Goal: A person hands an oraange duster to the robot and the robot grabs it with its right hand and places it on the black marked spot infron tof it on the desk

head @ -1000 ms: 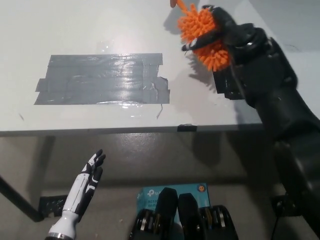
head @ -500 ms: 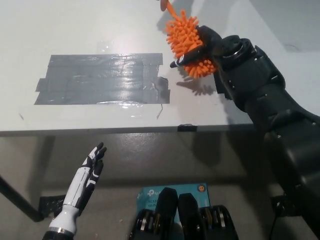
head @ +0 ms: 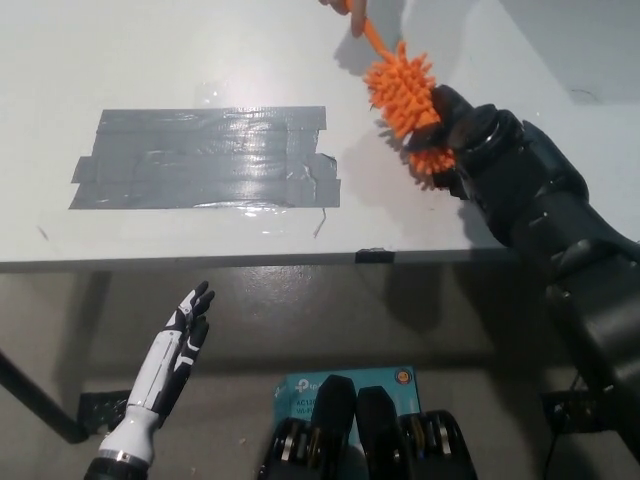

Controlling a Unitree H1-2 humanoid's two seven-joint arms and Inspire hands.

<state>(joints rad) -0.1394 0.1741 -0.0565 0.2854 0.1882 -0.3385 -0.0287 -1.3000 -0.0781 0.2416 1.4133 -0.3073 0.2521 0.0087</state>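
Head view: white left hand (head: 178, 350) idle near left, below worktop (head: 420, 215) edge, fingers straight, holding nothing. Grey tape patch (head: 205, 157) mid-worktop, bare. Right hand (head: 462, 125) closed around orange duster (head: 410, 105), right of patch. Person's hand (head: 343, 4) at far edge seemingly on handle. Risk: tug against person's hold, duster slipping, landing short of black spot.

One orange duster (head: 408, 105), upper right of frame. One black right hand (head: 478, 135), right of frame. One white left hand (head: 180, 345), lower left. One person's fingertip cluster (head: 340, 4) at top edge, count of fingers unclear. One grey tape patch (head: 205, 158), centre left, made of several overlapping strips. One white desk (head: 150, 60). One blue box (head: 395, 385), bottom centre.
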